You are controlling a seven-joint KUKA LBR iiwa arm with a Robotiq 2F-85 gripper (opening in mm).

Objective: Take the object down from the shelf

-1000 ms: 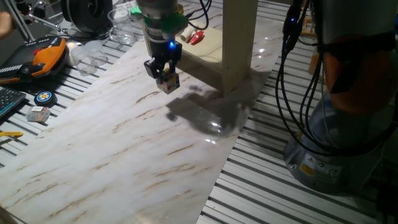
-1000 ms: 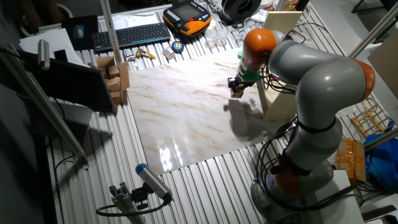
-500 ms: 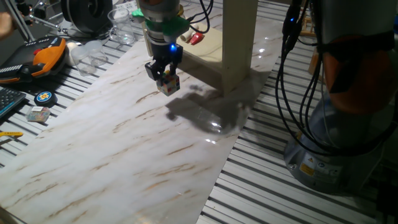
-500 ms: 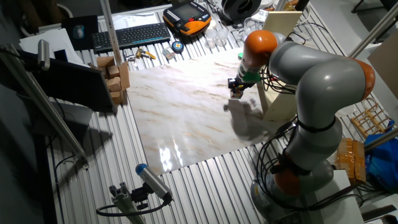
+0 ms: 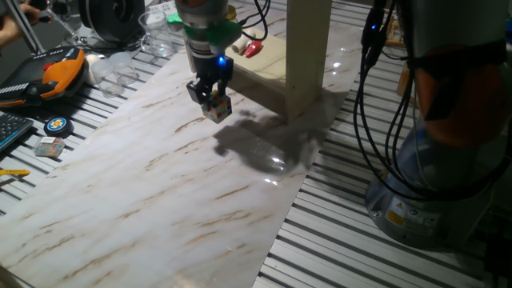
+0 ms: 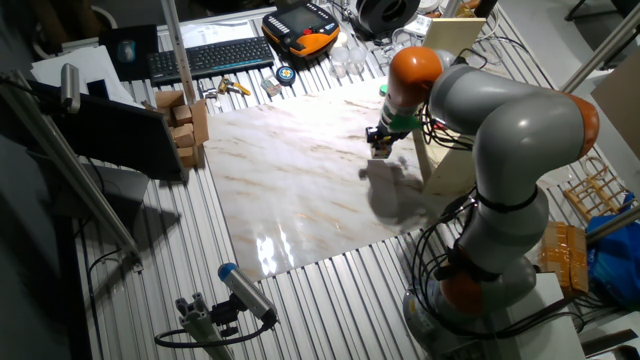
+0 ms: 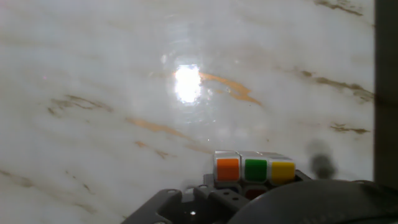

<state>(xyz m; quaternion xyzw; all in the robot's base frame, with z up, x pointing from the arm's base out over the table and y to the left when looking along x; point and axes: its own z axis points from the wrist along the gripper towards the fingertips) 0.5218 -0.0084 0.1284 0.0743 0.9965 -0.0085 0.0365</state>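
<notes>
above the marble table [image 5: 160,192], the gripper [image 5: 210,98] clamps what looks like a small multicoloured puzzle cube [image 5: 216,106]

The surface [image 5: 160,176] is glossy white marble with tan and brown streaks. The little cube [image 7: 254,170] shows orange, green and yellow squares in a row, white-edged. The shelf [image 5: 308,48] is plain cream wood. The arm [image 6: 520,130] is grey with orange joints, plus a green ring and a blue light above the black fingers [image 5: 197,90]. An orange-and-black pendant [image 5: 60,68] sits at the back.
</notes>
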